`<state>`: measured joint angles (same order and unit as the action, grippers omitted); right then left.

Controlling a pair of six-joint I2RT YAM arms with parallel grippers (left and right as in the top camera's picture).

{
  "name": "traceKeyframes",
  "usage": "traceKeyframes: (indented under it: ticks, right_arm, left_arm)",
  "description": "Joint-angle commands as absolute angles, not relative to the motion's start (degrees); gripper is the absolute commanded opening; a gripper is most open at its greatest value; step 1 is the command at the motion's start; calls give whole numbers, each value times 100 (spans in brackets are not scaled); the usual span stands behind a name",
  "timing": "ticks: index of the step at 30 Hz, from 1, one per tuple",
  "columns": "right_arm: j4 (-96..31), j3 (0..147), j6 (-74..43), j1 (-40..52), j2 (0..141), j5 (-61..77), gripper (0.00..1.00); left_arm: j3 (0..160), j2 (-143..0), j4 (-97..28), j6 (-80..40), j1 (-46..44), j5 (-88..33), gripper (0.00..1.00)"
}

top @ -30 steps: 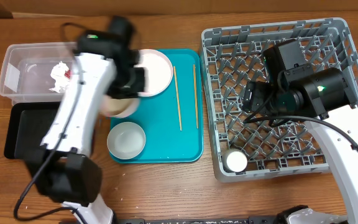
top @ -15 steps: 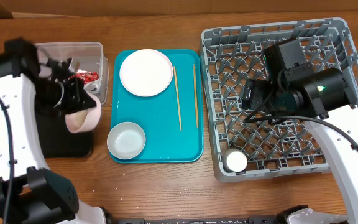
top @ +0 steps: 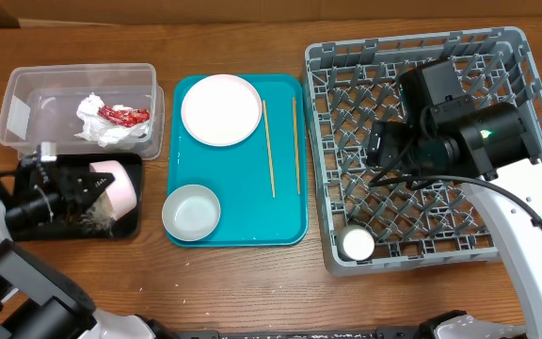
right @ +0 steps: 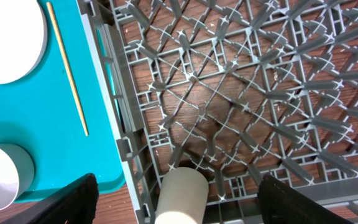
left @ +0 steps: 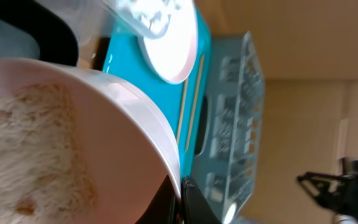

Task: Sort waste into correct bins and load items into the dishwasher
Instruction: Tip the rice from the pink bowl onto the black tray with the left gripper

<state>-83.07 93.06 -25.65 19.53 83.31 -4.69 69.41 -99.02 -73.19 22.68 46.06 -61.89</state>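
My left gripper is shut on the rim of the small pink dish, which is tipped on its side over the black tray. The left wrist view shows the dish holding a heap of loose, pale food scraps, its rim pinched in my left gripper. White scraps lie on the black tray. The napkin with the red wrapper lies in the clear tub. My right gripper hangs open over the grey rack, above the white cup. Plate, bowl and chopsticks rest on the teal tray.
The rack's upright pegs stand under my right gripper. The teal tray borders the rack's left wall. A few white crumbs lie on the black tray under the pink dish.
My left arm has swung left from the teal tray, carrying the pink dish, and lowered it tipped over the black tray. The right arm has not moved.
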Motion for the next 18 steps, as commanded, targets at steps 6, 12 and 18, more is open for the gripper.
traceKeyframes:
  ticks: [6,12,18]
  right_arm:
    - [-8300,9419,-2543,1938,8302,-484,83]
    - [-8302,9419,-2543,1938,8302,-484,83]
    - [-8305,9419,-2543,1938,8302,-484,83]
  left_arm:
    - [6759,-10565,-7116,2467,5170,-7937,4]
    - [6759,-10916,-7166,2375,5221,-8624,4]
    - [6759,-10930,-7347,1986,5221,-9065,4]
